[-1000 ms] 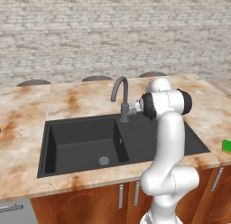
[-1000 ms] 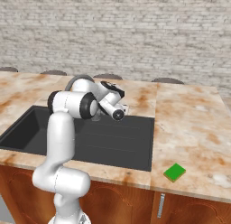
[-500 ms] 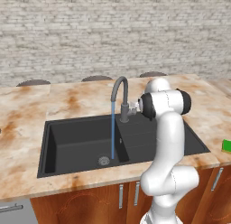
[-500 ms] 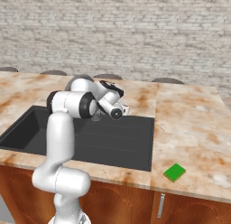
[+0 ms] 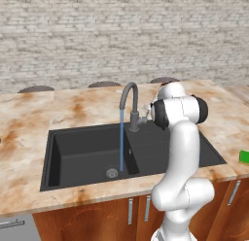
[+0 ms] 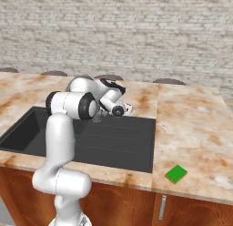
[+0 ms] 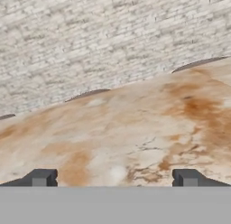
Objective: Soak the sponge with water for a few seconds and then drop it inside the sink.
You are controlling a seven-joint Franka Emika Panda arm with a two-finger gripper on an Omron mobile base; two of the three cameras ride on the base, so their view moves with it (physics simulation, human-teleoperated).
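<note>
One sponge [image 6: 176,173], a flat bright green block, is lying near the front edge of the marble-patterned counter [image 6: 195,125], well to the right of the sink [image 6: 113,150] and apart from it. In the left base view only a sliver of it [image 5: 244,157] is showing, cut off by the frame edge.

The sink is matte black and rectangular: one deep basin [image 5: 85,155] with a single round metal drain [image 5: 112,173], and a flat drainboard [image 5: 165,147] beside it, partly hidden behind the white arm [image 5: 182,157]. One thin, straight, translucent blue stream of water [image 5: 121,140] is falling from the curved grey faucet [image 5: 130,96] to a spot just beside the drain.

The gripper [image 7: 115,178] is hovering at the faucet base, over the sink's back edge, holding nothing. In the hand view its two dark fingertips [image 7: 41,177] are standing far apart, so it is spread wide; in the base views it is too small to make out clearly.

Beyond lie more mottled tan and rust counter, three dark rounded shapes cut off by its far edge, and a pale rough brick wall [image 5: 121,36].
</note>
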